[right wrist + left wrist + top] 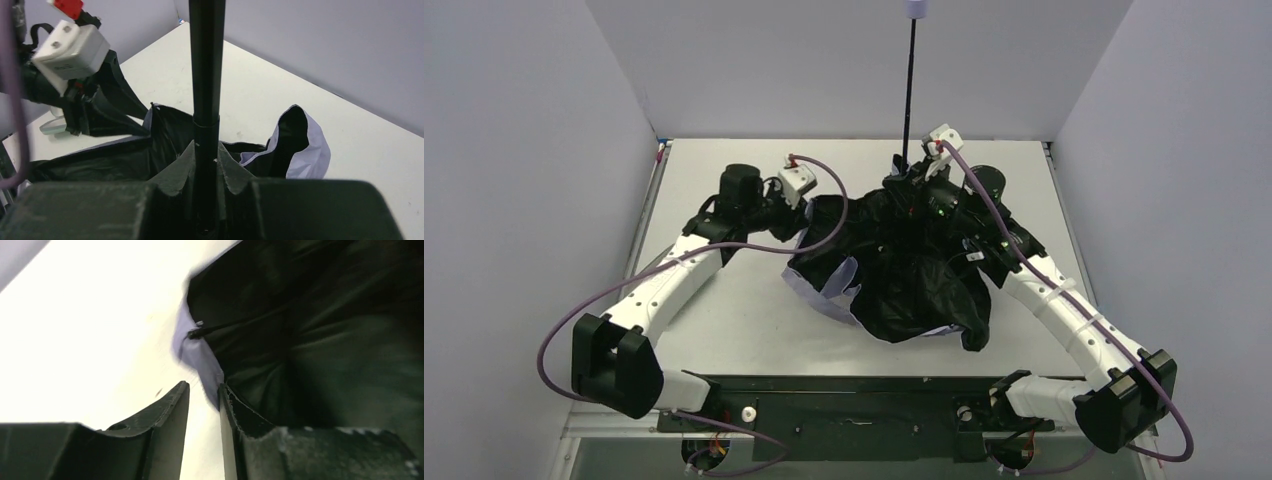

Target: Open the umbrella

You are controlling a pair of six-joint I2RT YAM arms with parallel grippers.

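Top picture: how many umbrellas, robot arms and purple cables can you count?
umbrella: 1
robot arms: 2, the left arm and the right arm
purple cables: 2, the left cable and the right cable
Total: 5

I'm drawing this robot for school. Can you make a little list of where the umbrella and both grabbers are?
canopy: crumpled on the table, black lining showing, not spread
shaft: upright, handle on top
right gripper: shut on the shaft, just above the canopy
left gripper: at the canopy's lavender edge; grip unclear
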